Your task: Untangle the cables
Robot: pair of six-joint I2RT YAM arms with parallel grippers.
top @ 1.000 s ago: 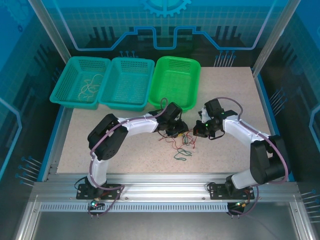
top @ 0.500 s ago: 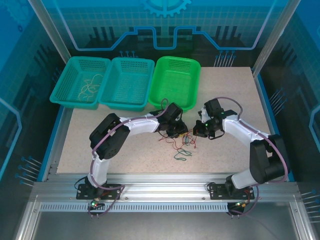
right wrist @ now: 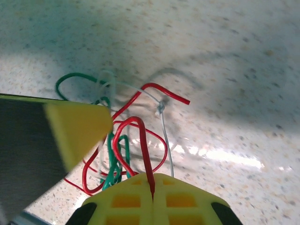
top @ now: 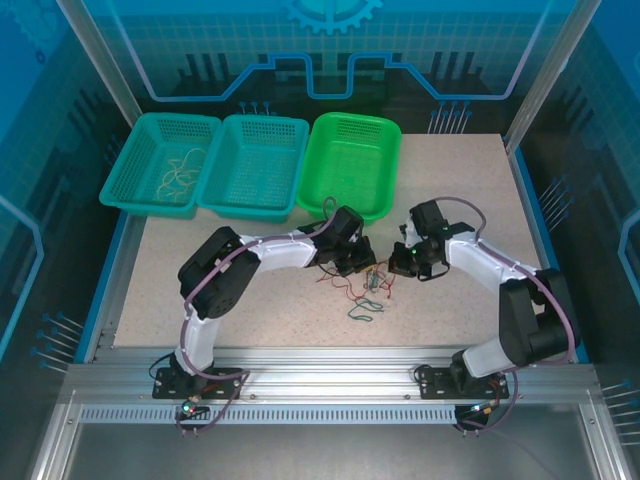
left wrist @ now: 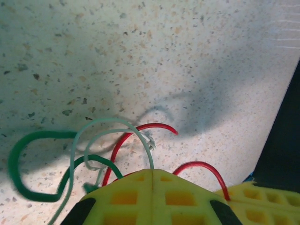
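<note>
Broadly, surface: speckled beige table (top: pixel 470 180), 3 baskets (top: pixel 350 165) along its far edge, well beyond both grippers.
Room: blue panelled walls, metal frame.
Cables (top: pixel 370 283): green, red, whitish tangle on the table between the grippers.
Left gripper (left wrist: pixel 152 174): fingers pressed together on a whitish strand.
Right gripper (right wrist: pixel 153 180): fingers together, pinching a red loop.
Hidden: strand ends under both grippers' fingers.

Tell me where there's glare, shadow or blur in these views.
Right wrist: white glare streak on the table right of the cables. Left wrist: soft grey shadows across the table beyond the cables. Top external: evenly lit and sharp, walls tinted blue.
</note>
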